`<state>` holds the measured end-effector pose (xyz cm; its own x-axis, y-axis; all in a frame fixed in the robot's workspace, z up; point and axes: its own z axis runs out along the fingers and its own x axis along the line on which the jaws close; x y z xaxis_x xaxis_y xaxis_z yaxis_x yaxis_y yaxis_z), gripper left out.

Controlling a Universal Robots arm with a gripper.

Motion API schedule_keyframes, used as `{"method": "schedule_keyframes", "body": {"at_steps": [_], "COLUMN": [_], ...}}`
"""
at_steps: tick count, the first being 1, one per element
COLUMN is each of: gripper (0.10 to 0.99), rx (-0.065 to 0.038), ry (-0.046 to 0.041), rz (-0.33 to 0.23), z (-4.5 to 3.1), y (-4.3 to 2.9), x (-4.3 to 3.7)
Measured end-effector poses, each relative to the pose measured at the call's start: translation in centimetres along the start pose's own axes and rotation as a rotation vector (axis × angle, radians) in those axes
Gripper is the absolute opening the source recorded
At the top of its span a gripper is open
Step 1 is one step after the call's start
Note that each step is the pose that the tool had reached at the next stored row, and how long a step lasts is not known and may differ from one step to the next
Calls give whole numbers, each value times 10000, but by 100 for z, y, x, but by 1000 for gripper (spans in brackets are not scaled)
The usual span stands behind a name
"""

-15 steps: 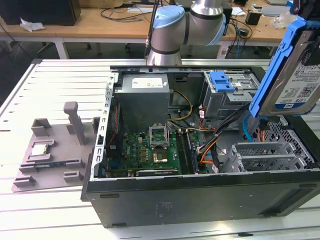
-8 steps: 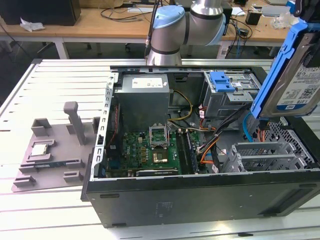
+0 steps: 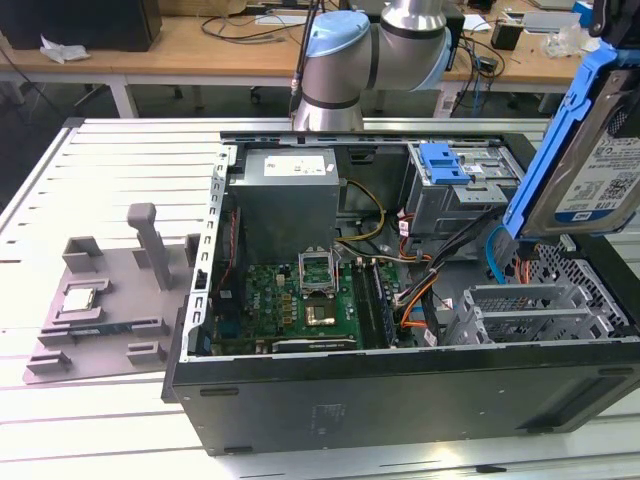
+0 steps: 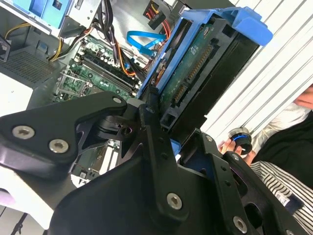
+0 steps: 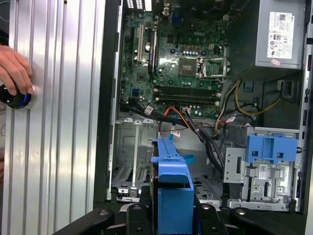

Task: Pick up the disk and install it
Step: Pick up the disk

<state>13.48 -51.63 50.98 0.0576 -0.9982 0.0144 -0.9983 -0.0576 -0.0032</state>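
Jaws: the black two-finger gripper is pinched on the flat rectangular silver metal disk in its blue plastic carrier, with one finger on each broad side. In the first wrist view the gripper flanks the carrier's edge.
Disk position: the disk is raised and tilted above the drive-bay end of the case, at the exterior view's right.
Disk appearance: the silver face carries a white-and-blue label. The opposite face shows a green circuit board and a connector row in the second wrist view. The blue carrier frames the edges.
Container: a black desktop computer case lies open on a slatted aluminium table.
Case contents: a green motherboard, a grey power supply box, orange, blue and black cables, a blue plastic bracket on the metal drive cage, and silver slotted drive bays beneath the disk.
Tray: a grey plastic fixture tray sits just beside the case at the exterior view's left and holds a small square silver chip.
Arm: the silver and light-blue robot arm stands behind the case.
Person: a hand rests on a round blue-ringed knob on the table.
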Motion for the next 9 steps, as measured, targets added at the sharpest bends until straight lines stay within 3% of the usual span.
{"method": "schedule_keyframes", "body": {"at_steps": [9], "gripper": [369], "rx": [0], "ry": [0], "rz": [0], "z": [30], "y": [-34], "x": [2]}}
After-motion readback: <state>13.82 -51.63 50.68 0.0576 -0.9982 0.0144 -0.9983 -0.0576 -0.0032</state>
